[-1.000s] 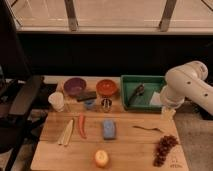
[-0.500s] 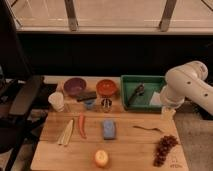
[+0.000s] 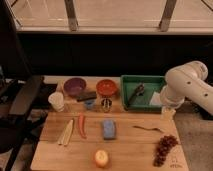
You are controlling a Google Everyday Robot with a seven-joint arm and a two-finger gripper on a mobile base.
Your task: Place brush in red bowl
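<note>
White, our arm folds at the table's right edge, gripper low beside the green tray. Whether it grips anything, we cannot tell.

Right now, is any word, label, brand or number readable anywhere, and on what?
No text can be read.
Faint dark mark at the near right corner of the light wooden table: too blurred to read.
Gripper, under the white arm beside the green rectangular tray: no text.
</note>
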